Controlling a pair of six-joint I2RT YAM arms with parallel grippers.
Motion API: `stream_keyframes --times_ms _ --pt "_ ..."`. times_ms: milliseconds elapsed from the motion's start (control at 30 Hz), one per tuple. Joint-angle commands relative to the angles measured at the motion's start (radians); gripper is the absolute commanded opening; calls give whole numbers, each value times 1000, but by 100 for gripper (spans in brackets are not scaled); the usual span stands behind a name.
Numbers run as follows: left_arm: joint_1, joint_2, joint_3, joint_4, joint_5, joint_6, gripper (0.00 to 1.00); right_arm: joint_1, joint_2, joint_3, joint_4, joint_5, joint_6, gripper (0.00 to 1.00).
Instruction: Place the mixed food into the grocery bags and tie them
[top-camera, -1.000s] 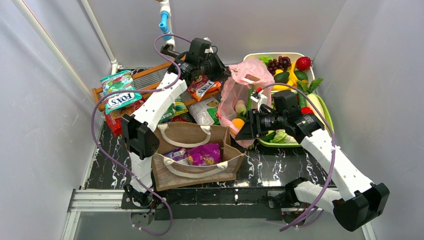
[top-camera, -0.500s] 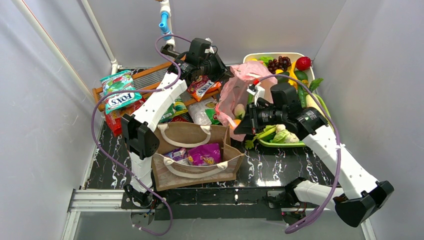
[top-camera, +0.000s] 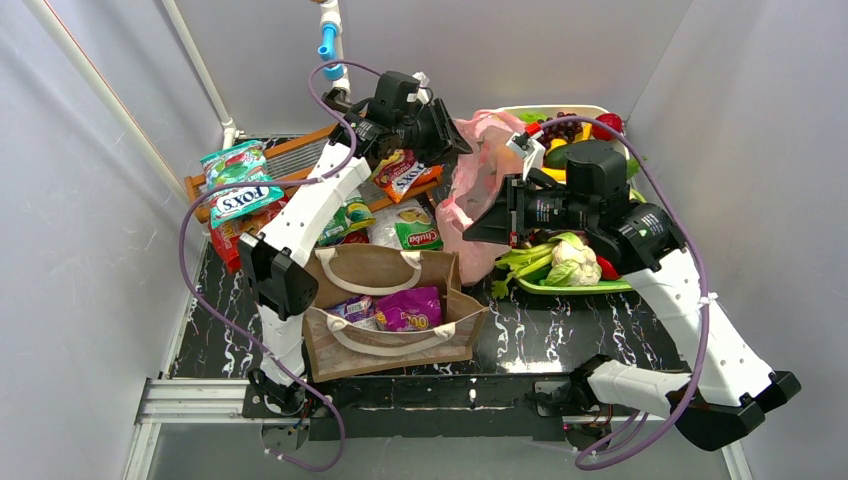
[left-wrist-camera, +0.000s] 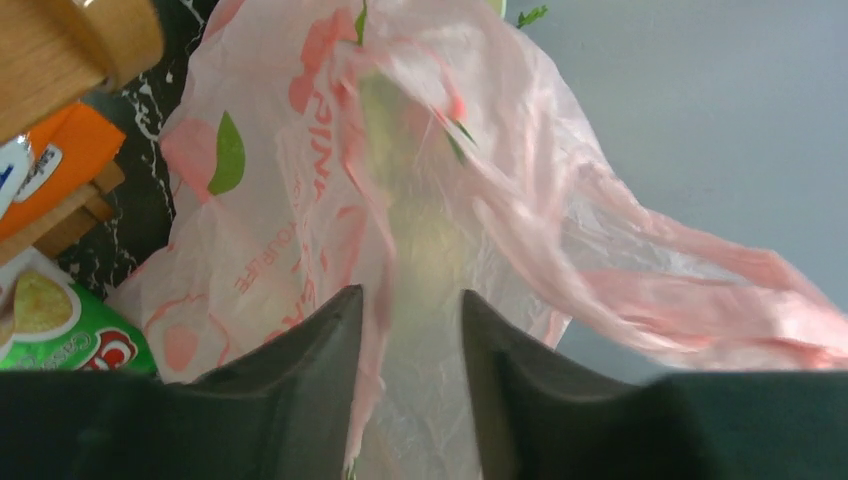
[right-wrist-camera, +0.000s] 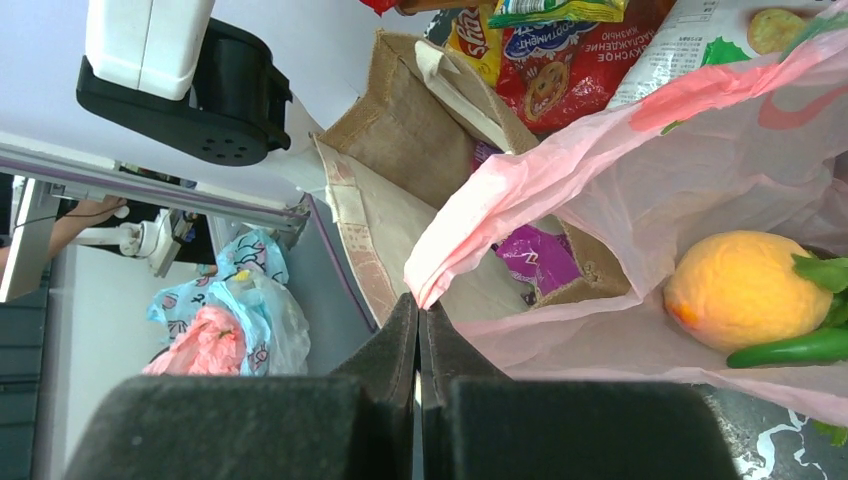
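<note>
Higher now, pink bag (top-camera: 478, 190) between brown tote (top-camera: 390, 275) and green tray (top-camera: 590, 287).

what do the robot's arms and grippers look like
The left arm and right arm are both built from white shell links joined by chunky black joint housings. A thin purple cable loops loosely along each one. The left gripper and right gripper each have two matte dark fingers that taper to blunt tips. No markings are readable.
</note>
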Motion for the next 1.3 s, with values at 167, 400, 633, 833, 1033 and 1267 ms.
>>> stream_keyframes --times_ms 167,400,633,833,1033,1267 --pt "-2 -84 150 -211 -8 170 98 7 9 24 63 0 28 1" --pt "-2 -216 135 -272 -109 178 98 7 3 4 77 30 25 1" --pt "-4 -497 -150 -263 -215 77 96 7 10 -28 115 94 25 1" --pt "-17 -693 -430 -155 -109 -53 78 9 35 -44 144 96 25 1" --pt "-106 -762 -615 -85 -122 -50 70 7 60 -12 144 91 25 1" --pt "-217 -701 -673 35 -146 -54 60 7 66 4 138 71 12 1"
